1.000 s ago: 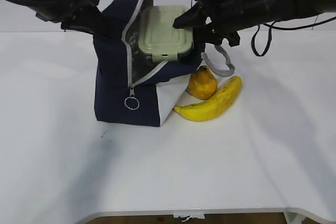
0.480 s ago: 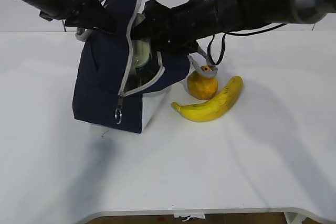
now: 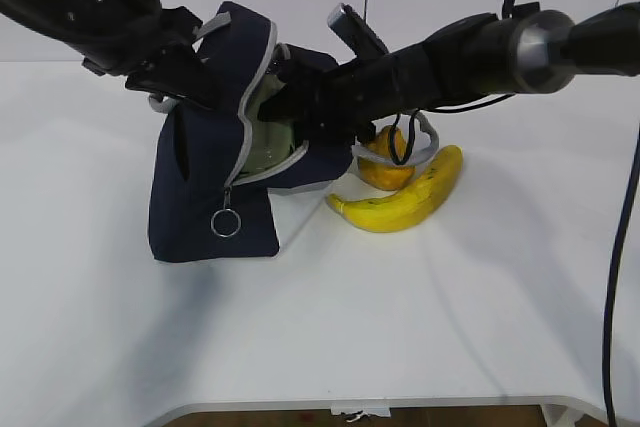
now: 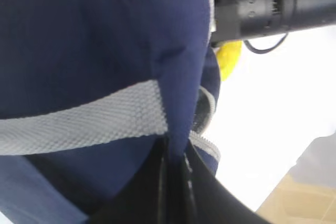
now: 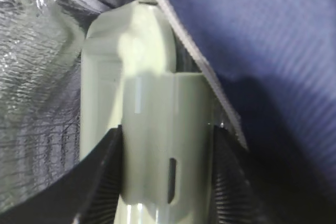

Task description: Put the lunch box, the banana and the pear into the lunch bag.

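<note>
The rounded-square clear lunch box with its pale sage-green clip-on lid (image 5: 152, 145) is sitting inside the mouth of the tall navy fabric lunch bag with the grey zipper and silver foil lining (image 3: 205, 187), turned on edge so that only a strip of the green lid is showing through the unzipped opening in the exterior view (image 3: 262, 142). In the right wrist view the right gripper (image 5: 165, 182) is closing both black ribbed fingers (image 5: 102, 182) against the two sides of the lid's clip end, standing partly open at the width of the box, with crinkled foil lining to the left and navy fabric with a zipper edge lying over the upper right. The right arm is reaching across the middle into the bag's opening. The left gripper (image 4: 170, 174) is pinching the bag's navy fabric just under a grey woven strap handle (image 4: 84, 119), its fingers pressed together on the cloth, and is holding the bag's back upper edge up at the left of the exterior view. The bag is leaning on the white table (image 3: 320, 327), and its metal ring pull (image 3: 226, 223) is hanging down at the front. Just beside the bag on the right, the small yellow-orange pear (image 3: 385, 172) is resting on the table with a grey strap loop lying across it, and the curved yellow speckled banana (image 3: 405, 197) is lying in front of the pear, touching it; both are outside the bag.
</note>
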`<state>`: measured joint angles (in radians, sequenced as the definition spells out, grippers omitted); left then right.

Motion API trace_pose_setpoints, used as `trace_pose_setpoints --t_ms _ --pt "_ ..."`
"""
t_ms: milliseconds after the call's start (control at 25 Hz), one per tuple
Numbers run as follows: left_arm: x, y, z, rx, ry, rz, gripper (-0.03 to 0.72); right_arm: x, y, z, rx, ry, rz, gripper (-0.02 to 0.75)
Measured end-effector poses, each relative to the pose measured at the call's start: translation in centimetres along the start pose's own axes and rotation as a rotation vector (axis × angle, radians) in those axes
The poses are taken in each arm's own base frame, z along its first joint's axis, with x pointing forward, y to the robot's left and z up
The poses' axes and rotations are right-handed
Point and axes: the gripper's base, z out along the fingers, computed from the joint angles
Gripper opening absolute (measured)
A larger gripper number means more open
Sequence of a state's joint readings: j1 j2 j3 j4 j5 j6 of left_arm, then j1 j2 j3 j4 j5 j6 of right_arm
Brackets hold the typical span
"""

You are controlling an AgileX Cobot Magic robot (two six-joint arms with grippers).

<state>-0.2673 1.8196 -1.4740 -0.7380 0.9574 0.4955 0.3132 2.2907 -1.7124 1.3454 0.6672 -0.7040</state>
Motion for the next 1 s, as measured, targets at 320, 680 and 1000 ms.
trace_pose_setpoints --t_ms 320,680,1000 --pt "0.0 0.0 0.0 -0.005 0.005 0.005 -0.006 -0.1 -1.0 1.2 -0.006 0.001 0.007 0.367" --pt "0.2 0.0 0.0 0.001 0.018 0.007 -0.006 -0.1 -0.8 1.2 -0.011 0.009 -0.006 0.494" --pt "0.2 0.0 0.0 0.001 0.021 0.008 -0.006 0.0 0.0 0.1 0.019 0.083 -0.140 0.521"
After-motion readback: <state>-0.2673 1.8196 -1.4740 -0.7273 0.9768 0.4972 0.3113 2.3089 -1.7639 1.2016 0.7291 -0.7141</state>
